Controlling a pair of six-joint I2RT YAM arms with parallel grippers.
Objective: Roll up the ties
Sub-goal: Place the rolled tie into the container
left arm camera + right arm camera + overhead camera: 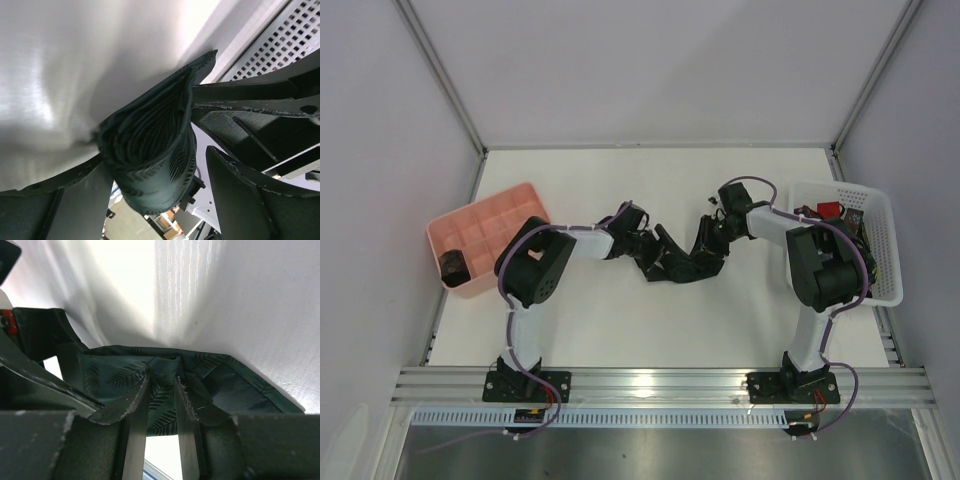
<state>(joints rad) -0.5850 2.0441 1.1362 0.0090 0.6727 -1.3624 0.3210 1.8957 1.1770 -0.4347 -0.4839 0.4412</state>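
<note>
Green tie [150, 150] nearly rolled, middle of the table [620, 180]
Right gripper [162, 390] pinches its end, left gripper [152, 165] sits wide around the roll (another rolled tie is in the pink tray [485, 215]), more ties [828, 211] wait in the basket [880, 200].

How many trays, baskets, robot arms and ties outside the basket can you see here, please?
Trays: 1, the pink tray
Baskets: 1, the white basket
Robot arms: 2, the left arm and the right arm
Ties outside the basket: 2, the rolled tie in the tray and the green tie
Total: 6
</note>
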